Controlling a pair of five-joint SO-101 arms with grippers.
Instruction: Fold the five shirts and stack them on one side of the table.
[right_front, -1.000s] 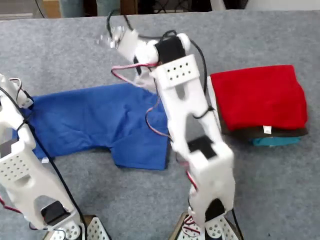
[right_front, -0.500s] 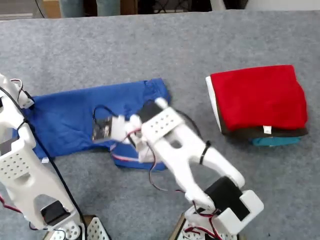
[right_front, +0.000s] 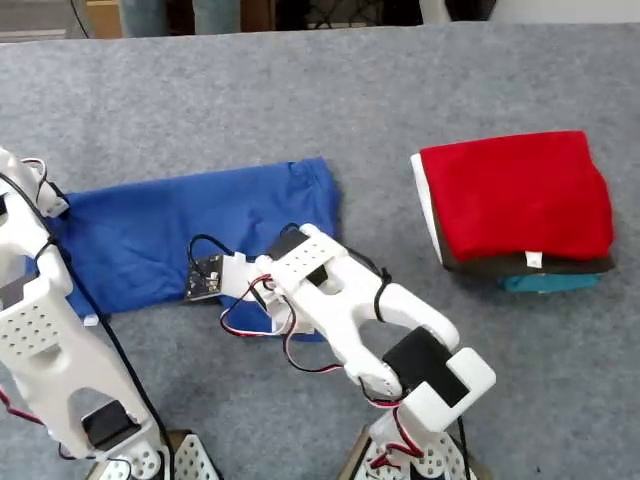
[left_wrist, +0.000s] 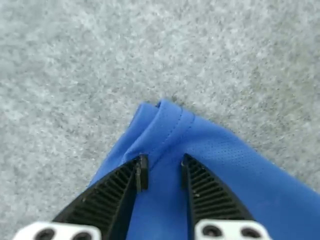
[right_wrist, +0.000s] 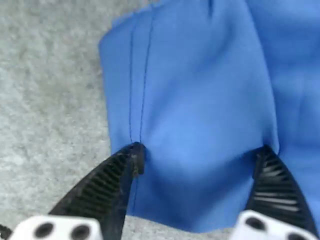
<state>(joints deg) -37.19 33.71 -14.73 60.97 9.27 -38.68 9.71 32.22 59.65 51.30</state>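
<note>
We see the blue shirt (right_front: 180, 235) spread flat on the grey surface (right_front: 450, 90), on the left-hand half in the high view, well apart from the stack of folded shirts (right_front: 520, 200) on the other side. That stack has a red shirt (right_front: 515, 190) on top, a dark one under it and a teal edge (right_front: 550, 283) at the bottom.

The left gripper (left_wrist: 161, 172) sits at the shirt's far left corner. Its fingers (left_wrist: 140, 172) stand only narrowly apart, and the stitched hem of that corner runs into the gap between their tips. The corner itself pokes out just past them onto bare grey. We cannot tell whether the cloth is pinched or merely lies under the tips.

The right gripper (right_wrist: 197, 155) is down on the shirt's near edge, close to the right end of the garment in the high view. Its fingers (right_wrist: 132, 155) are spread wide. One tip rests beside a double seam near the cloth's edge, the other on the blue further in, and a broad, slightly puckered span of fabric lies between them.
</note>
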